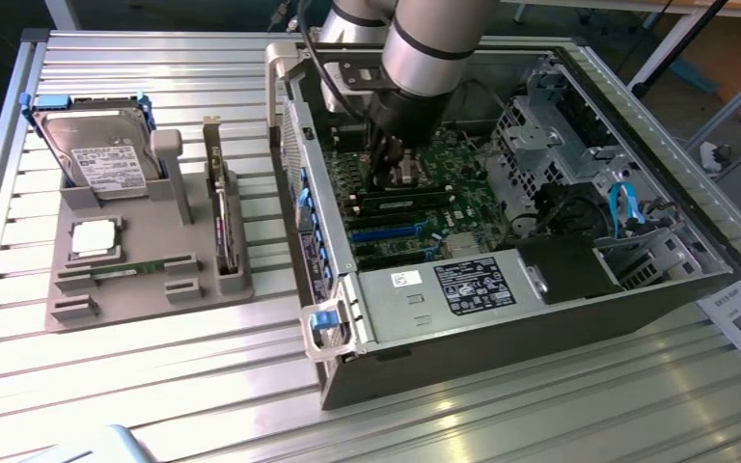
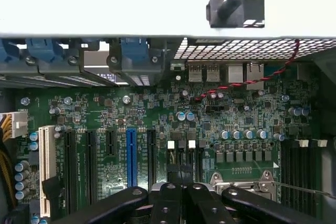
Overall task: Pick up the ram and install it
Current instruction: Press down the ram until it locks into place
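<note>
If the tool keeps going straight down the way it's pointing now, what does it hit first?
Probably the motherboard inside the open case. The tool points down at the board's slot area, just above the dark slots in the wrist view. How much gap remains is unclear.

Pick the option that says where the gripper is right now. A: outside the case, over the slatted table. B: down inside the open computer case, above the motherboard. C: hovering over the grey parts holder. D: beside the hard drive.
B: the gripper reaches down into the open computer case, just above the motherboard, well away from the grey parts holder on the exterior view's left.
</note>
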Controlling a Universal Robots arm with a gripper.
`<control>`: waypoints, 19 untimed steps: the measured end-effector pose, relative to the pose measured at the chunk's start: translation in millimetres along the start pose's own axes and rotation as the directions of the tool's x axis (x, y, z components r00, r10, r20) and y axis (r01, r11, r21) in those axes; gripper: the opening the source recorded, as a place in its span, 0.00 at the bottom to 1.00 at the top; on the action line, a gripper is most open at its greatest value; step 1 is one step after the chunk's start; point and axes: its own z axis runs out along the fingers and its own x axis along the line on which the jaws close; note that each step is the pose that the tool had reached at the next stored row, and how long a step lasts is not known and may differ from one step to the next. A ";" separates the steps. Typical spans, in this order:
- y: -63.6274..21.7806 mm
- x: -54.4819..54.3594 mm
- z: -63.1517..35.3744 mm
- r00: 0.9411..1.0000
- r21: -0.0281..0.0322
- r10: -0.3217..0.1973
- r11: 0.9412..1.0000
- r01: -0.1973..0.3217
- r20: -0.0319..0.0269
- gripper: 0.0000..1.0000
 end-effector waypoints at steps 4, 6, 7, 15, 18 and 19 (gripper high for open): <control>0.7 0.4 5.7 1.000 0.000 0.000 1.000 0.000 0.000 0.10; 0.6 0.6 8.4 1.000 0.000 0.000 1.000 0.000 0.000 0.10; 0.6 0.7 9.0 1.000 0.000 0.000 1.000 0.000 0.000 0.10; 0.7 1.0 14.2 1.000 0.000 0.000 1.000 0.000 0.000 0.10; 1.1 1.3 17.5 1.000 0.001 0.000 1.000 0.000 0.000 0.10; 1.2 1.4 18.6 1.000 0.000 0.000 1.000 0.000 0.000 0.10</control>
